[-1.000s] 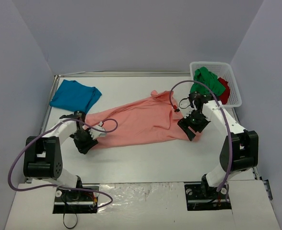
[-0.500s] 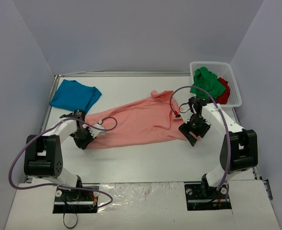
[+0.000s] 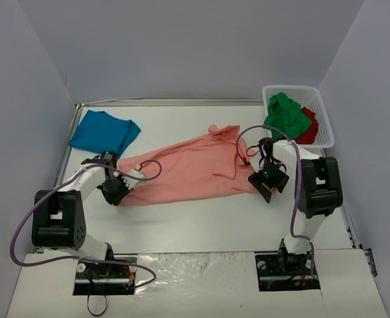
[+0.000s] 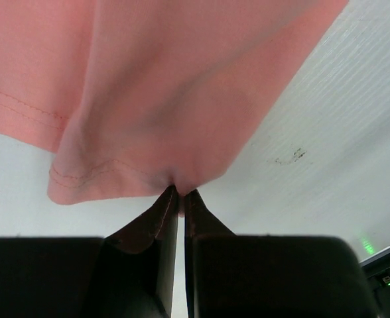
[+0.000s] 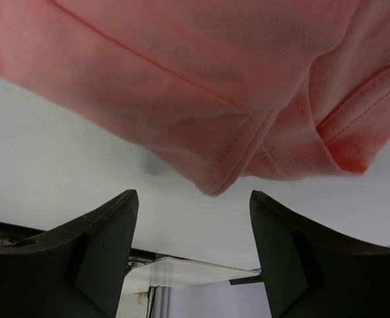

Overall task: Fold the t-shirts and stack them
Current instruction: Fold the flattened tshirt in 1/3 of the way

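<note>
White plastic mesh basket (image 3: 322, 116) at desk (image 3: 201, 225) far right corner; crumpled green t-shirt (image 3: 286, 114) and red t-shirt (image 3: 309, 127) inside. Folded teal-blue t-shirt (image 3: 103, 132) at far left corner. Salmon-pink t-shirt (image 3: 195, 169) lies spread across mid-desk, slanting from near left to far right.

Left gripper (image 4: 180, 193) pressed together, pinching the pink shirt's near left hem corner. Right gripper (image 5: 194, 199) spread, low at the shirt's right end; stitched hem just ahead of the fingers (image 5: 109, 232), not between them.
</note>
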You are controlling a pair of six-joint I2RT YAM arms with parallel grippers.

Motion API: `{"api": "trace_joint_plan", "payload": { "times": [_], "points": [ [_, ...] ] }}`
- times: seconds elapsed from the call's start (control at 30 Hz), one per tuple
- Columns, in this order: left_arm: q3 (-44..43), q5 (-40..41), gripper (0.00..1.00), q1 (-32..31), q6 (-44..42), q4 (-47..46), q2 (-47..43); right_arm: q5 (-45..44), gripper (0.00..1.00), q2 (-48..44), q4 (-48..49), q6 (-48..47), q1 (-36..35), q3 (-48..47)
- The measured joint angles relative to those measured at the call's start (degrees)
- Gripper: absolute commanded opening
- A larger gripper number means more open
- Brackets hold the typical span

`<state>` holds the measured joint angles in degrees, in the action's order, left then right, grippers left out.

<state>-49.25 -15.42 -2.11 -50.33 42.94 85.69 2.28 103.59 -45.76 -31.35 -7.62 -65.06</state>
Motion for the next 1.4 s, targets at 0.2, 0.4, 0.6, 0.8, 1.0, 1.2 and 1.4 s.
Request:
{"api": "trace_joint_plan", "payload": {
  "times": [0.2, 0.4, 0.6, 0.8, 1.0, 1.2, 1.4],
  "points": [
    [0.15, -0.02, 0.02, 0.0, 0.02, 0.0, -1.38, 0.02, 0.57, 2.45, 1.95, 0.02, 0.85, -0.11],
    [0.2, -0.24, 0.02, 0.0, 0.07, -0.02, -1.73, 0.04, 0.14, 2.91, 3.02, 0.35, 0.85, -0.2],
    [0.2, -0.46, 0.02, 0.0, 0.13, -0.02, -1.77, -0.09, 0.0, 2.8, 3.37, 0.46, 0.96, -0.2],
    [0.2, -0.24, 0.02, 0.0, 0.13, -0.17, -1.77, -0.42, 0.0, -0.57, 3.28, 0.22, 2.4, -0.02],
    [0.2, 0.0, 0.03, 0.04, 0.11, -0.2, -2.8, -0.35, 0.0, -6.75, 2.45, -0.46, 5.81, -0.07],
    [-0.13, -0.17, 0.02, 0.61, 0.13, 0.61, -6.27, 0.28, 0.0, -8.68, 1.09, -1.14, 6.58, -0.07],
    [-0.7, -0.17, 0.02, 0.7, 0.35, 0.92, -7.56, 1.53, 0.0, -8.39, 0.94, -1.95, 6.71, -0.07]
  ]
}}
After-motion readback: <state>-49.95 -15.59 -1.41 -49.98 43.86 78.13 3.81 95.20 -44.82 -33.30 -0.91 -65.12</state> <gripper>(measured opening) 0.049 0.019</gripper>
